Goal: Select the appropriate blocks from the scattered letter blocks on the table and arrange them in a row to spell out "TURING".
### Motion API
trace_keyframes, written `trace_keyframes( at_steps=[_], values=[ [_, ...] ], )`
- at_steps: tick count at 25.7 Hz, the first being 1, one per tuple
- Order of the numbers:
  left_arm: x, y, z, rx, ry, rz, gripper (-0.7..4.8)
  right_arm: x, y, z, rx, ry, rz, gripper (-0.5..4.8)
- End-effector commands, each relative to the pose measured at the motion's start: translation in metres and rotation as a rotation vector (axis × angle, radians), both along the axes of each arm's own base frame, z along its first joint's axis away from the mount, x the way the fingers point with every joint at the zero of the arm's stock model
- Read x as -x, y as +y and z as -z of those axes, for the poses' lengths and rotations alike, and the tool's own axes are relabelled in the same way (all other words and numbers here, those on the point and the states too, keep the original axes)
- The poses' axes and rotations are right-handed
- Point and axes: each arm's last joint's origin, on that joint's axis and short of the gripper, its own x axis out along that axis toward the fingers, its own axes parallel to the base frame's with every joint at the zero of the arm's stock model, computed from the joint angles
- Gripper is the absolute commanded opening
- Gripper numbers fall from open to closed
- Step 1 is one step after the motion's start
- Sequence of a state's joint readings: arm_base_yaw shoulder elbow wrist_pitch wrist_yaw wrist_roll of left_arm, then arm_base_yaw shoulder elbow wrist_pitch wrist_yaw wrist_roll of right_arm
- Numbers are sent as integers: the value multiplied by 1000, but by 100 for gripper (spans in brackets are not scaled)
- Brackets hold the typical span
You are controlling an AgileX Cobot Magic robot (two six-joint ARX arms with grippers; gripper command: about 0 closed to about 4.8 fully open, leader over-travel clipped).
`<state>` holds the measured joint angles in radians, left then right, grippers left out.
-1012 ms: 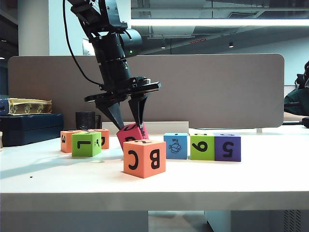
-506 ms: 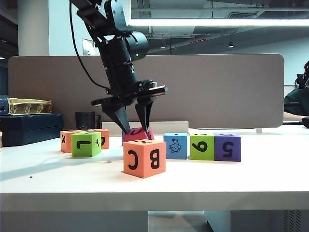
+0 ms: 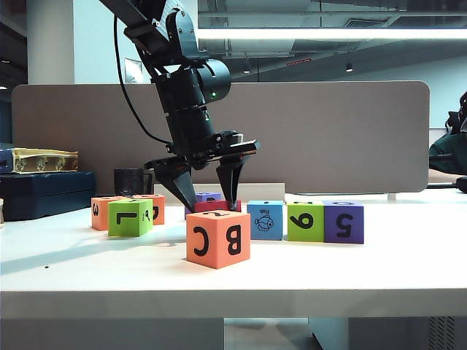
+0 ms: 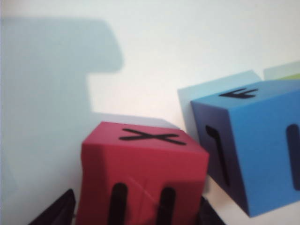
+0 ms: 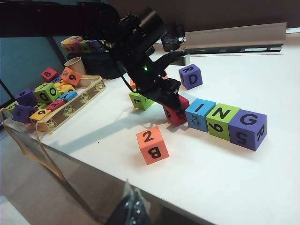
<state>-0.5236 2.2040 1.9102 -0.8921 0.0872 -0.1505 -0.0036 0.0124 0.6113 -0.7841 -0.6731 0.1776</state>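
A magenta block (image 3: pixel 217 206) with an X on one side rests on the white table (image 3: pixel 365 262), at the left end of a row with the blue fish block (image 3: pixel 265 219), a lime green block (image 3: pixel 305 222) and a purple block (image 3: pixel 344 222). From above the row reads I (image 5: pixel 199 113), N (image 5: pixel 220 121), G (image 5: pixel 247 129) after the magenta block (image 5: pixel 178 114). My left gripper (image 3: pixel 209 198) straddles the magenta block, open, with a gap at each side (image 4: pixel 133 213). My right gripper (image 5: pixel 133 208) hangs off the table's front edge, shut and empty.
The big orange B C cube (image 3: pixel 217 238) stands in front of the magenta block. A lime green block (image 3: pixel 130 216) and orange blocks (image 3: pixel 102 211) lie to the left, and a purple R D block (image 5: pixel 191 76) behind. A tray of spare blocks (image 5: pixel 51 101) sits far left.
My left gripper moved right and down with the tilted magenta block, set it flat on the table beside the blue block, and spread its fingers off it.
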Motion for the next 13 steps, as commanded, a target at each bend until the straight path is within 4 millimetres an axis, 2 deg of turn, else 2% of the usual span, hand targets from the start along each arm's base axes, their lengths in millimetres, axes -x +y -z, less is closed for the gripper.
trace_keyframes(
  at_steps=[1, 5, 9, 13],
  values=[
    [-2, -2, -7, 32, -39, -8, 312, 2, 0, -2, 2, -25, 2, -1],
    [-4, -3, -8, 57, -50, -19, 344, 2, 0, -2, 2, -25, 2, -1],
    [-5, -4, -9, 80, -52, -30, 344, 2, 0, -2, 2, -25, 2, -1],
    [-7, -5, -18, 95, -79, -29, 344, 2, 0, -2, 2, -25, 3, -1]
  ],
)
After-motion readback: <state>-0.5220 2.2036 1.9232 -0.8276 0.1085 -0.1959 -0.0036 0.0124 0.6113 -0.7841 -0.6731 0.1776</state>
